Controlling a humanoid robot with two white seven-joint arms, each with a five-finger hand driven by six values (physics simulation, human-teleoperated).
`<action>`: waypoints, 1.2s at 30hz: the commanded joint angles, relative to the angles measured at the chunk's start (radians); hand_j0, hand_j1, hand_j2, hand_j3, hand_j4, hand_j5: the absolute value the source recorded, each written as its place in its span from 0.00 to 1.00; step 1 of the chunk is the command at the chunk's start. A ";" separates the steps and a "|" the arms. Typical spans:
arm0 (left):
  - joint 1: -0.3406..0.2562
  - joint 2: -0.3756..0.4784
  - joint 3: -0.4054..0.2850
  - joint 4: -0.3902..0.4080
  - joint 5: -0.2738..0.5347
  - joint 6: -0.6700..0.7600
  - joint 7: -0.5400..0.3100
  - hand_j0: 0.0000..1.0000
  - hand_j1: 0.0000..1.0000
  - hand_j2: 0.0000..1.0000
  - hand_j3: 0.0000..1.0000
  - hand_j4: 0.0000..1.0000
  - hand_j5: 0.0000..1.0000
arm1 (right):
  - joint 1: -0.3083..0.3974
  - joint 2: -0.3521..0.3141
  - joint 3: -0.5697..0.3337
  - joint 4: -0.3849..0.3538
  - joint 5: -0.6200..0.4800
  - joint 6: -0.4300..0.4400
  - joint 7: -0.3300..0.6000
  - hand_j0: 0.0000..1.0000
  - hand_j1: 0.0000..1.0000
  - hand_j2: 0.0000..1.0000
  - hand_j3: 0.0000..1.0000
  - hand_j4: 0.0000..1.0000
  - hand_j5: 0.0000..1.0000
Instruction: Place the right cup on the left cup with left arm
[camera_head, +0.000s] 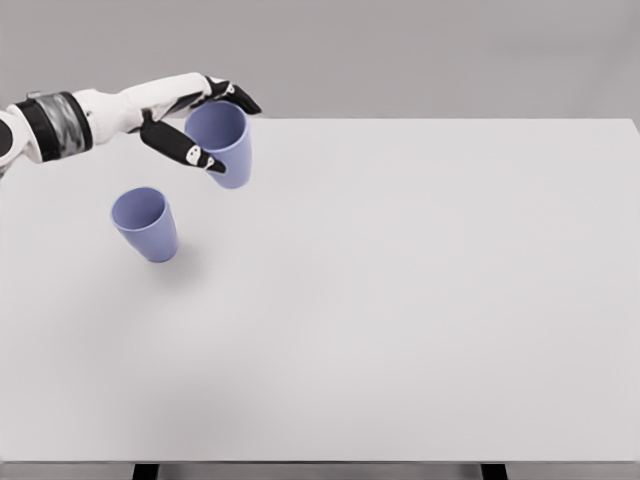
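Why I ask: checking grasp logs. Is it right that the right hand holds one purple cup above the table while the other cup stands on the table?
Not quite: the head view shows the left hand holding the lifted cup; the other cup stands on the table.

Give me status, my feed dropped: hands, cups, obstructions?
Left hand shut on held cup, lifted off the table. Target cup upright, below-left of it. Right arm out of view. Nothing between the cups.

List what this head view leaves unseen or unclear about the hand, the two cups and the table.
- Left hand on the held cup: the cup wall hides the contact of the far fingers.
- Held cup: how far its base clears the table cannot be judged.
- Standing cup: its inside bottom is hidden by its own wall.
- Right arm: out of frame.
- Table legs: cut off by the bottom edge.
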 joint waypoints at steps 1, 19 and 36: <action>0.000 0.025 0.013 -0.022 0.003 0.001 0.000 0.73 0.73 0.73 0.73 0.73 0.73 | 0.000 0.000 -0.001 0.000 0.000 -0.001 0.000 1.00 1.00 1.00 1.00 1.00 1.00; 0.006 0.201 0.036 -0.147 0.031 -0.001 -0.002 0.73 0.73 0.73 0.73 0.73 0.73 | 0.000 0.000 0.000 0.000 0.000 0.001 0.000 1.00 1.00 1.00 1.00 1.00 1.00; 0.041 0.311 0.039 -0.188 0.066 -0.001 -0.002 0.73 0.73 0.73 0.73 0.73 0.73 | 0.000 0.000 0.000 0.000 0.000 -0.001 0.000 1.00 1.00 1.00 1.00 1.00 1.00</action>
